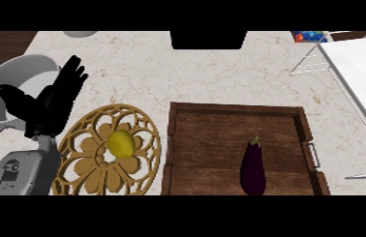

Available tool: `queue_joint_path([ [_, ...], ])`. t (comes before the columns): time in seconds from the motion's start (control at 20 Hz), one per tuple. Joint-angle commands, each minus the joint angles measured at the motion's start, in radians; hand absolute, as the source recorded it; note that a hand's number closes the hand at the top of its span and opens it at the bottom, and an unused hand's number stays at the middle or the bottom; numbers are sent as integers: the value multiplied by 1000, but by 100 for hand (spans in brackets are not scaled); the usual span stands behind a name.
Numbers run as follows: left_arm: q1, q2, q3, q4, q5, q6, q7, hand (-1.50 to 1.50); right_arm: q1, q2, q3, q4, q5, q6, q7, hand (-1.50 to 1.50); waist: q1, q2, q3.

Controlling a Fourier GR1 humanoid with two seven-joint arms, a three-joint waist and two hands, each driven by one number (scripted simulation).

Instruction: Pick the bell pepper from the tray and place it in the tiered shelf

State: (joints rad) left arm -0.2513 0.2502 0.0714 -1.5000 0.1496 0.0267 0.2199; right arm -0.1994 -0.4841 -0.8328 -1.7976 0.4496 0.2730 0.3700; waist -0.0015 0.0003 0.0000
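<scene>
Bell pepper already taken from the tray, I judge: no bell pepper shows; the tray (236, 134) holds only an eggplant (252, 169). Left hand (61, 93), at 9 o'clock, rests open-fingered, empty. Right hand unseen.

The tray (214, 129) is showing dark, matt wood grain, the bench (214, 76) is looking like pale speckled stone, the eggplant (252, 169) is looking smooth and dull, and the trivet (89, 170) is looking wooden.
</scene>
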Motion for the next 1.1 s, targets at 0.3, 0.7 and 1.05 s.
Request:
queue_joint_path([
  [0.3,-47,-9,18,17,-6,-4,16,0,-54,-61,-52,303,24,-248,-212,-150,1,1,1],
  [0.7,49,9,30,-48,-2,-51,16,0,-68,-220,-142,474,-112,-254,-331,-150,3,-1,0],
  [1.05,49,-15,32,-16,-17,-27,-24,0,35,-340,-306,464,-384,128,-134,-150,-18,-5,-1],
])
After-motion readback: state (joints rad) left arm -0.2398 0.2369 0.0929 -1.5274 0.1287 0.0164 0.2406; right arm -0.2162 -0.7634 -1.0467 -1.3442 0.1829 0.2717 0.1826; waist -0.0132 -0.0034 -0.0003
